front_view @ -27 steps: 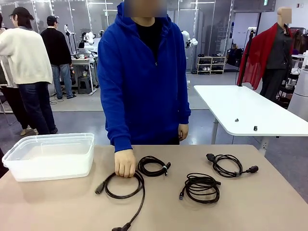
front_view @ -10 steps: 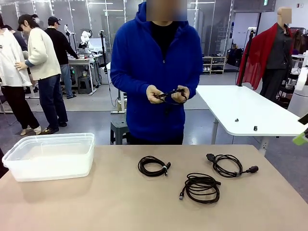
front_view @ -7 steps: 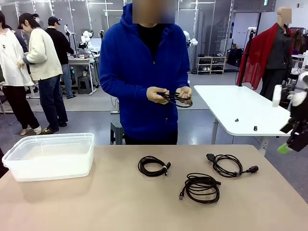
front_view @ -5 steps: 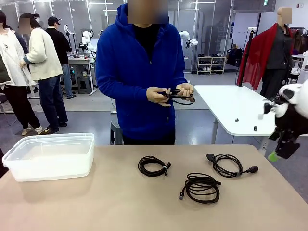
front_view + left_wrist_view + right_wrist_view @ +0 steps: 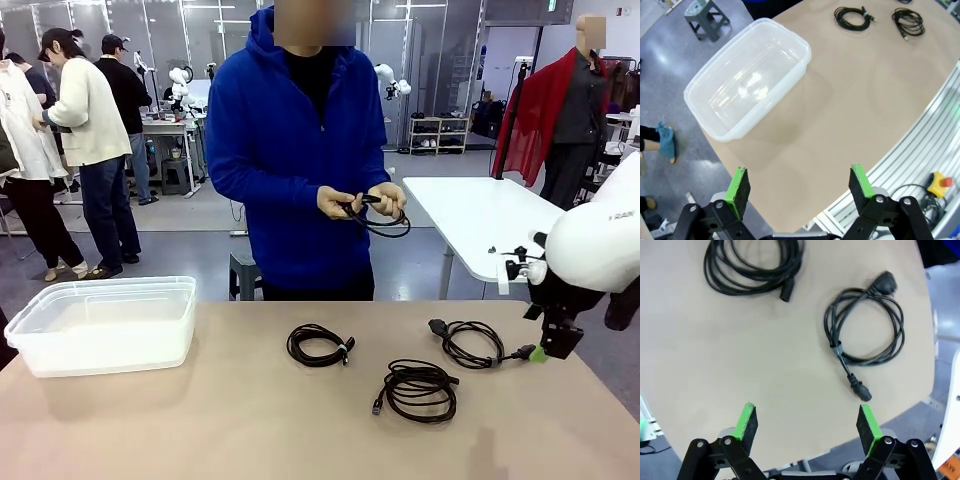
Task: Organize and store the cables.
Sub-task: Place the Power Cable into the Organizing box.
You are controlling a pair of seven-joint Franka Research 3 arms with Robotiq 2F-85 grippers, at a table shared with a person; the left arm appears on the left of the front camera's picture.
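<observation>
Three black cables lie coiled on the tan table (image 5: 200, 430): a small strapped one (image 5: 342, 350) in the middle, a thicker one (image 5: 420, 372) nearer me, and one with chunky plugs (image 5: 437, 327) at the right. The person in a blue hoodie holds another cable (image 5: 385, 222) in both hands at chest height. My right gripper (image 5: 550, 343) hangs open just right of the plug cable; in its wrist view the gripper (image 5: 806, 422) stands above that cable (image 5: 836, 346) and the thick coil (image 5: 786, 291). My left gripper (image 5: 799, 185) is open, high above the table's left corner.
A clear plastic bin (image 5: 60, 350) stands on the table's left side, seen from above in the left wrist view (image 5: 715, 135) with nothing in it. Behind the person are a white table (image 5: 500, 220) and other people at the far left.
My right arm has come in from the right and dropped to the table's right edge beside the plug cable. The person has lifted the cable off the table and holds it in both hands.
</observation>
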